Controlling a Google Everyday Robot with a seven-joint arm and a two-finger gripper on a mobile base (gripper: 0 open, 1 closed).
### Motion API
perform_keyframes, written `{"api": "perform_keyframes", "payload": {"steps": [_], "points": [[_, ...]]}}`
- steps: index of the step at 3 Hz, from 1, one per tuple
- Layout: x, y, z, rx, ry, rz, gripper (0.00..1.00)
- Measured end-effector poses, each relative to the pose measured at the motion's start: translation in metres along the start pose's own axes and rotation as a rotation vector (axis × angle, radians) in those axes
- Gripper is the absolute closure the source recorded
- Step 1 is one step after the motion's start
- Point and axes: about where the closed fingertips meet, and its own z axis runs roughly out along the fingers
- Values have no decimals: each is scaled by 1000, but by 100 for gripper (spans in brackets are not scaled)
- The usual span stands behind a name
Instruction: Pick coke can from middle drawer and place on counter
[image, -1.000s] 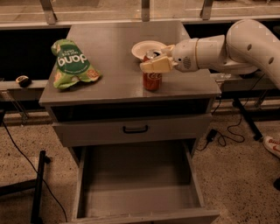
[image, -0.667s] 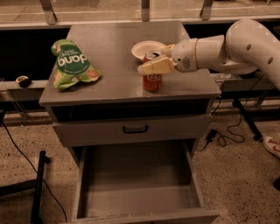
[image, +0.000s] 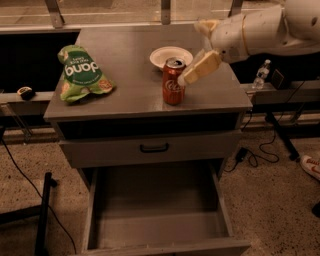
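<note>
Your red coke can (image: 173, 82) stands upright on the grey counter (image: 127, 80), right of centre. The middle drawer (image: 155, 222) is pulled out. The gripper (image: 202, 47), fingers spread, hovers just beside the can's top.

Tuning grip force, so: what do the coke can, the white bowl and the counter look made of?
The coke can: thin metal, likely aluminium, glossy red print and silvery rim. The white bowl: matte white, perhaps paper or plastic; unclear. The counter: matte grey, possibly paint or laminate, only a dull sheen. The gripper hangs open at the can's upper right, over the counter.
</note>
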Motion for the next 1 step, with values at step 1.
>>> {"api": "perform_keyframes", "payload": {"steps": [1], "points": [[-49, 20, -56, 127, -21, -196, 0]]}}
